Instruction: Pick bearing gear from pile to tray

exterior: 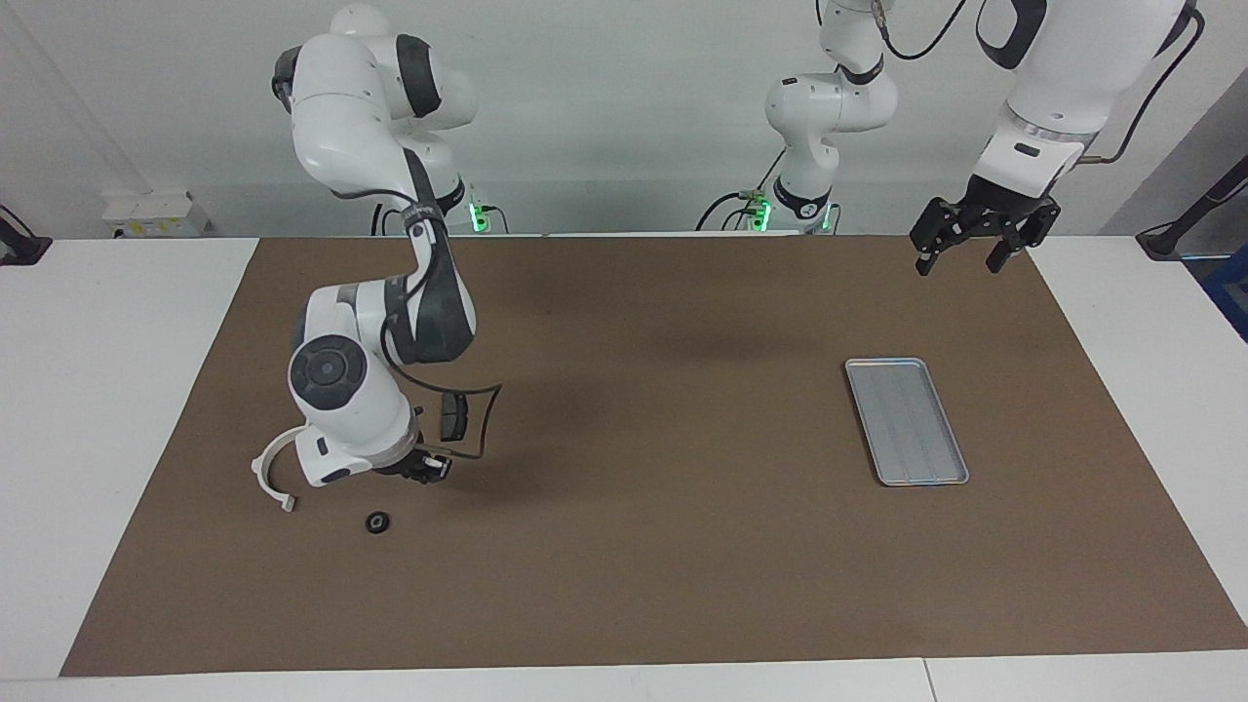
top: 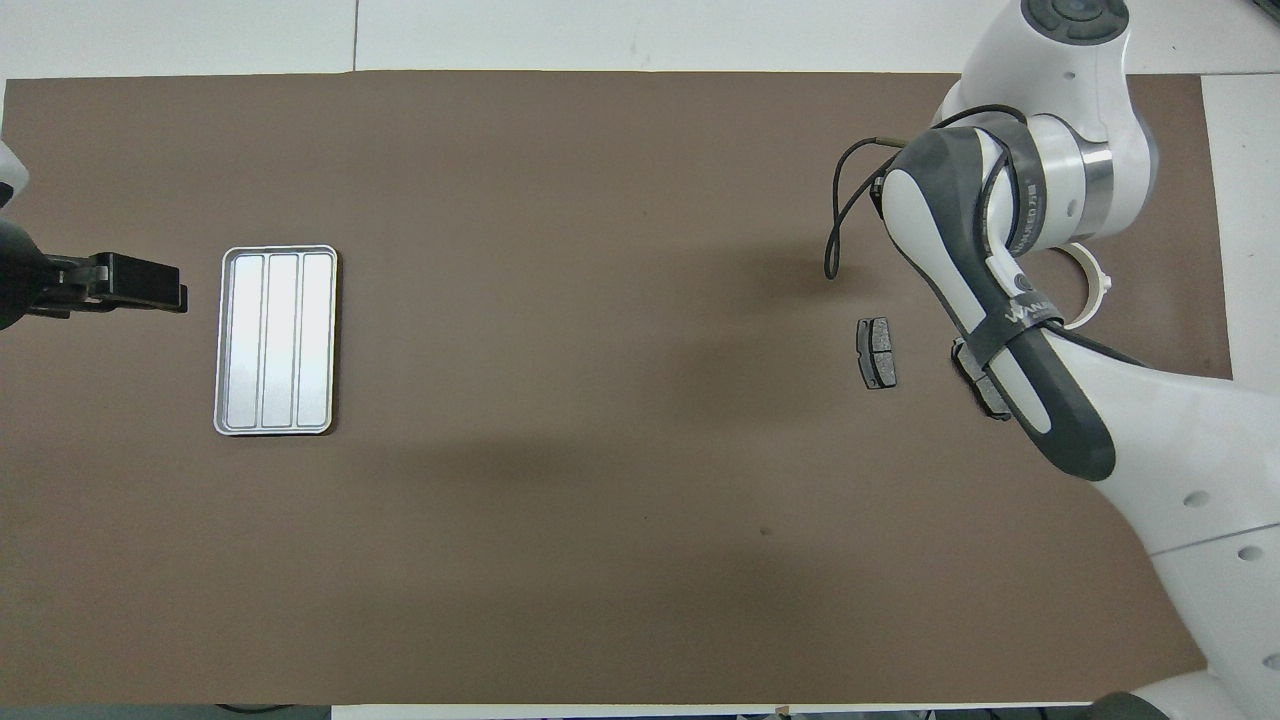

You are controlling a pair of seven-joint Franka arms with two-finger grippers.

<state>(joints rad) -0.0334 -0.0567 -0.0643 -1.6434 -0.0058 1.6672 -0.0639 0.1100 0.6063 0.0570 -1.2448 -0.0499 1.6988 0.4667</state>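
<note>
A small black round bearing gear [exterior: 378,522] lies on the brown mat, farther from the robots than the white half-ring bracket [exterior: 273,468]. My right gripper [exterior: 427,470] hangs partly closed above the mat beside that gear, apart from it. Whether a tiny piece sits between its fingertips I cannot tell. In the overhead view the right arm's wrist hides the gripper and the gear. Two dark brake pads [top: 877,352] [top: 985,382] of the pile lie close by. The silver ribbed tray [exterior: 907,419] [top: 275,340] lies toward the left arm's end. My left gripper [exterior: 959,265] [top: 178,290] waits open, high over the mat's edge near the tray.
A black cable [exterior: 483,429] loops from the right wrist down over the mat. The right arm's elbow and forearm [top: 1000,300] hang over the pile and part of the half-ring bracket [top: 1092,290]. White tabletop [exterior: 127,390] borders the mat.
</note>
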